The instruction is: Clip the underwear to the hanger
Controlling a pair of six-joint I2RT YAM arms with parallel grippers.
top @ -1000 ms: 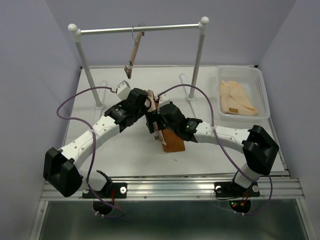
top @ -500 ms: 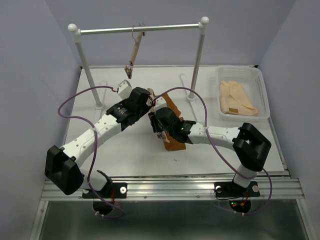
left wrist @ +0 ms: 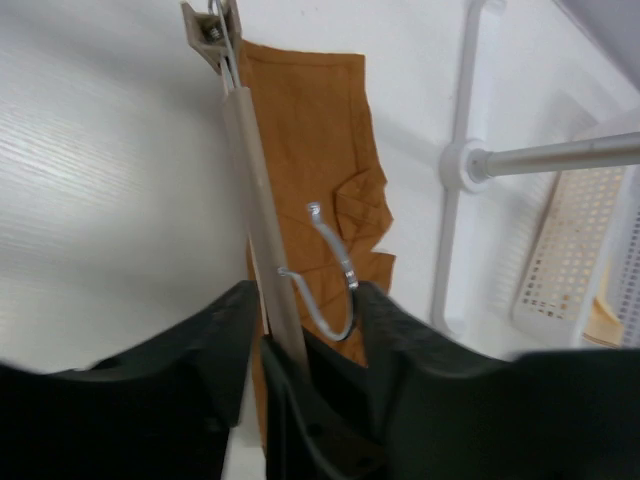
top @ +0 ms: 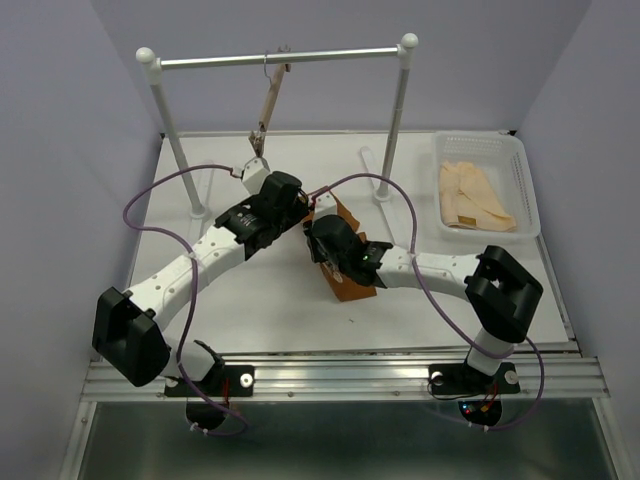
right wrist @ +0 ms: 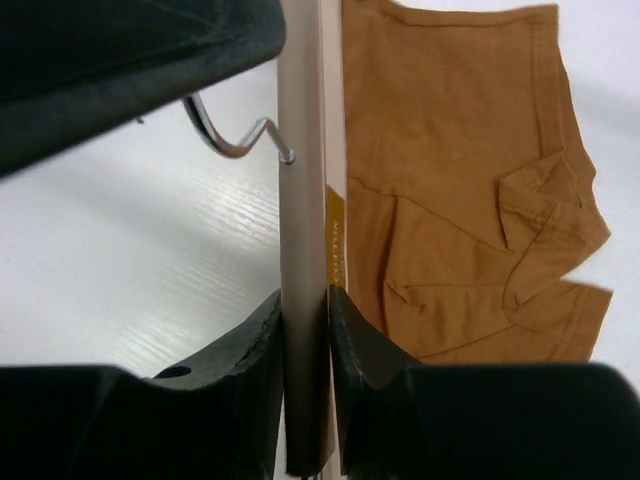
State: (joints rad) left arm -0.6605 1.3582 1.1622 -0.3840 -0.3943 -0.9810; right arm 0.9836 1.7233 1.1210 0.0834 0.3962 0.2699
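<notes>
The hanger [right wrist: 303, 200], a light-wood bar with a wire hook [left wrist: 335, 280], hangs low over the table between my two grippers. My right gripper [right wrist: 305, 300] is shut on the bar just below the hook. My left gripper [left wrist: 308, 295] stands open, its fingers on either side of the bar and hook without pressing them. The rust-brown underwear [left wrist: 310, 130] hangs flat along the bar, its far corner by the end clip [left wrist: 210, 25]. In the top view the underwear [top: 352, 288] trails onto the table under the right gripper [top: 318, 245], with the left gripper [top: 303, 205] just behind.
A second hanger [top: 268, 110] hangs from the steel rail [top: 280, 57] on white posts at the back. A white basket [top: 528, 215] with cream garments sits at the right rear. The right post's base [left wrist: 455, 165] is close behind the underwear.
The right gripper has shut on the hanger bar. The left gripper, shut before, has opened off it. The underwear's upper part now shows between the grippers.
</notes>
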